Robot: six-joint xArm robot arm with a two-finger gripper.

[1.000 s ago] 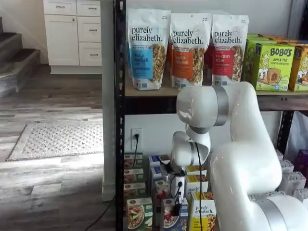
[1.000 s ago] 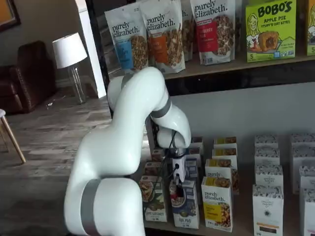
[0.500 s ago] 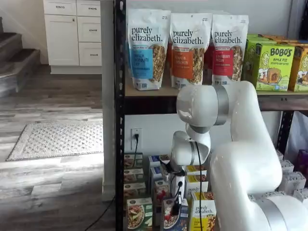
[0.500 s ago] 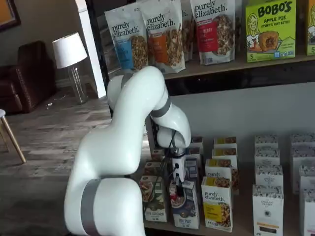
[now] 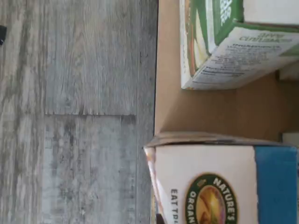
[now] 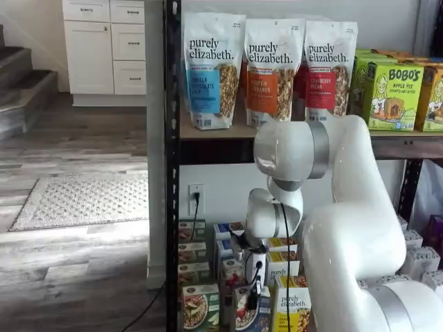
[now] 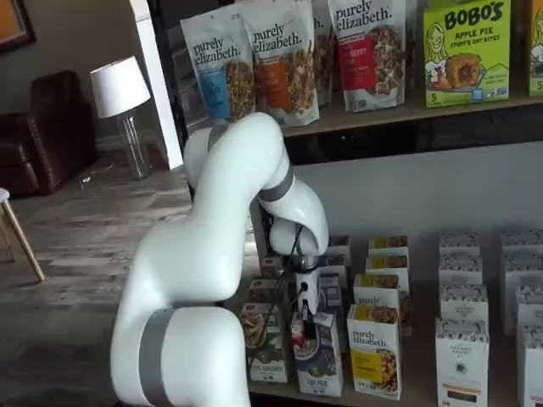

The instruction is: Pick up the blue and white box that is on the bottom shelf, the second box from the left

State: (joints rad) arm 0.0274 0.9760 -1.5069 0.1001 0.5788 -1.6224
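Little has shifted over the last second. In both shelf views the arm's upper link sits where it did, and the gripper [image 7: 303, 329] is still at the top of the blue and white box [image 7: 321, 365]. That box stands at the front edge of the bottom shelf [image 5: 168, 93], toward its left corner, and has barely moved, if at all. Its top flap looks slightly canted, though I cannot be sure this is new.

Nearest, the wrist view is filled by the box's white band and blue panel, with a round green logo, right at the shelf's front lip and the grey floor [image 5: 70, 112] beyond it. The fingers barely appear in this view, just a dark tip at the bottom edge. In a shelf view they show only as a dark shape [image 6: 253, 299] against the carton's top, with no gap to read. I cannot tell whether they are clamped on the box or merely resting at it.

Just beside it, toward the left corner, stands the green carton [image 5: 219, 42], apart from the box. The yellow carton [image 7: 374, 352] stands on its other side. Further back, more rows of cartons run toward the rear edge.

I judge this to be the moment before the lift, or a pause after closing, and the box has not yet cleared the shelf. Its neighbours stand close, so it wants a straight pull up and outward.
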